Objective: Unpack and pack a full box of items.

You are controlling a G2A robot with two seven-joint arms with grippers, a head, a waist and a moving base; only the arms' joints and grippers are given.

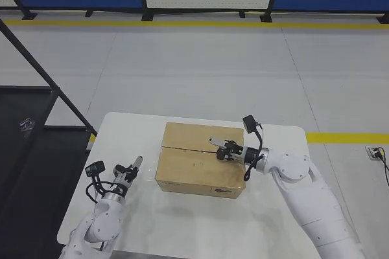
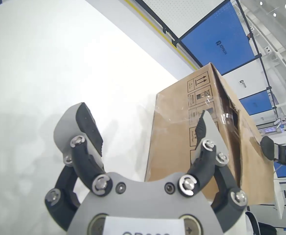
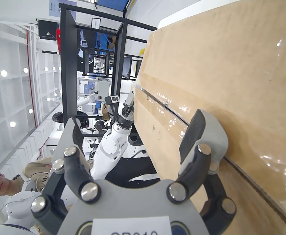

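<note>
**Operator:** Report the position of the box.

**Technician:** The box [image 1: 201, 158] stands at the middle of the table [image 1: 201, 220]. It is closed. The two top flaps meet at a seam [image 1: 188, 148] that runs across the lid, and glossy tape [image 3: 172, 116] covers it. In the left wrist view, the tape is torn open at the end of the seam, leaving a tear [image 2: 233, 118].

**Operator:** Report the right gripper.

**Technician:** The right gripper [image 3: 135, 118] is over the lid, near the seam and toward the box's right side. It is turned on its side and its jaws are spread wide, with nothing between them. The lower finger [image 3: 201, 133] lies along the cardboard just beside the seam. Whether it touches the lid cannot be told. The other finger stands above the lid.

**Operator:** Report the left gripper.

**Technician:** The left gripper [image 2: 145, 113] is over the table on the box's left, apart from the box and pointing toward its side wall. Its jaws are also spread, and it holds nothing.

**Operator:** Are any items outside the box?

**Technician:** The closed lid hides the contents.
</note>
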